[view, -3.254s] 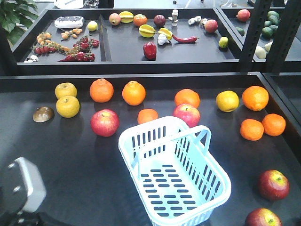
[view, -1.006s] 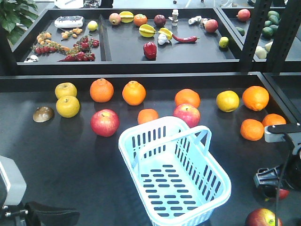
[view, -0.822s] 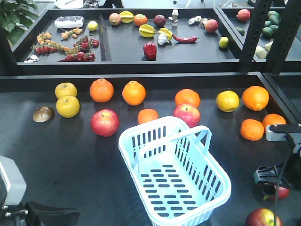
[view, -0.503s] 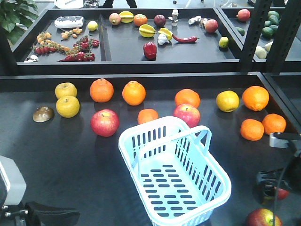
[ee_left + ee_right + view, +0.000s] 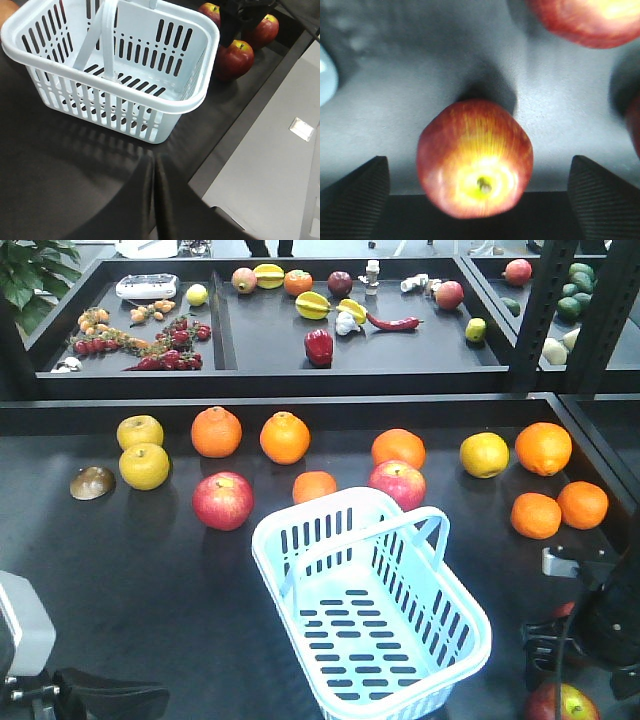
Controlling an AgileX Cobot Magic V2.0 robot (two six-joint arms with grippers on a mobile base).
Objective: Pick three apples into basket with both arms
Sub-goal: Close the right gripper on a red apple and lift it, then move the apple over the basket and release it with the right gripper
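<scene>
Dark red apple (image 5: 475, 157) sits stem-up on the desk (image 5: 560, 100), centred between the pads (image 5: 355, 197) of the right pincer (image 5: 480, 200). There's a clear gap each side: pincer spread wide, no contact. Second apple at the top right of that view and a sliver of a third at the right edge.

Left wrist view: the apples (image 5: 235, 57) are clustered on the desk just beside one short end of the basket (image 5: 165, 107), with the right arm's black hardware over them. Basket is upright, one swing handle (image 5: 102, 40) raised.

Front view: right arm (image 5: 590, 625) is low at the desk's near right corner, right of the basket and covering most of the fruit there. Left arm (image 5: 90, 700) is low at the near left, apart from the basket. Left pincer (image 5: 152, 165) fingers pressed together, nothing between them, pointing toward the basket wall.
</scene>
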